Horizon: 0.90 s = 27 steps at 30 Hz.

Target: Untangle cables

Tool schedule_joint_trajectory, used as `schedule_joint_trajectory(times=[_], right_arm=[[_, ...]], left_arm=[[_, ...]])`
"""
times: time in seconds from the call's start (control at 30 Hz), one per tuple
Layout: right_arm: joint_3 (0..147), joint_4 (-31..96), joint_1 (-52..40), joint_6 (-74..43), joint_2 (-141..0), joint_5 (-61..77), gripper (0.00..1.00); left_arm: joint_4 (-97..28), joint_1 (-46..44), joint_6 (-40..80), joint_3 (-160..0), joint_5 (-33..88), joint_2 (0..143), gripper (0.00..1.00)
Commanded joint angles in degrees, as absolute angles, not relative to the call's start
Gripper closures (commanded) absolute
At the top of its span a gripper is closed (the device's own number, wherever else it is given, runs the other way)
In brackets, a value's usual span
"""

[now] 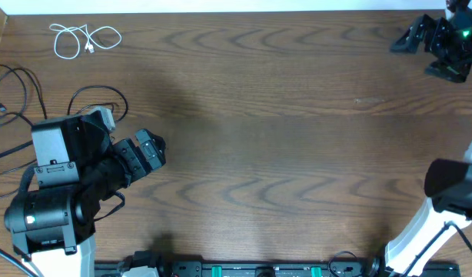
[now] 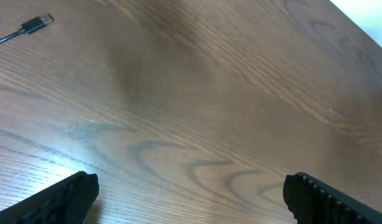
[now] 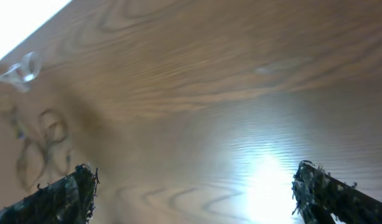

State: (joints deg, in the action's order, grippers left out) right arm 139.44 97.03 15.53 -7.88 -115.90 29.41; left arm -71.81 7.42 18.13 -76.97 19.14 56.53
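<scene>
A short white cable lies loosely coiled at the table's far left corner. Thin black cables loop along the left edge, and another black loop runs under my left arm. A black plug on a thin cord shows at the top left of the left wrist view. My left gripper is high over bare wood to the right of those cords, open, nothing between its fingers. My right gripper is at the far right corner, open and empty over bare table.
The wooden table fills the view. The left arm's body covers the near left corner and the right arm's white link rises at the near right. A black rail runs along the front edge. Blurred cord-like shapes show left in the right wrist view.
</scene>
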Motion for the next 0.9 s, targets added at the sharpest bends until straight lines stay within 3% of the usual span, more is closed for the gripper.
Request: schedule_joint_trajectory(times=[0.0,0.13,0.4,0.87], right_arm=[[136.22,97.34,15.20,-5.54,-106.94,29.52,0.01],[128.27,97.32,15.16,-5.54,-96.95,21.91,0.01],[113.51,97.30,14.92,-5.54,-79.44,21.37,0.01],[112.22,97.19,14.92,-5.48,-68.86,19.42,0.01]], left_arm=[[-71.99,7.31,17.58,-78.02,18.33,56.58,0.00],[-71.99,7.31,17.61,-78.02,18.33,56.58,0.00],[-71.99,7.31,17.61,-78.02,18.33,56.58,0.00],[-71.99,7.31,17.61,-78.02,18.33,56.58,0.00]])
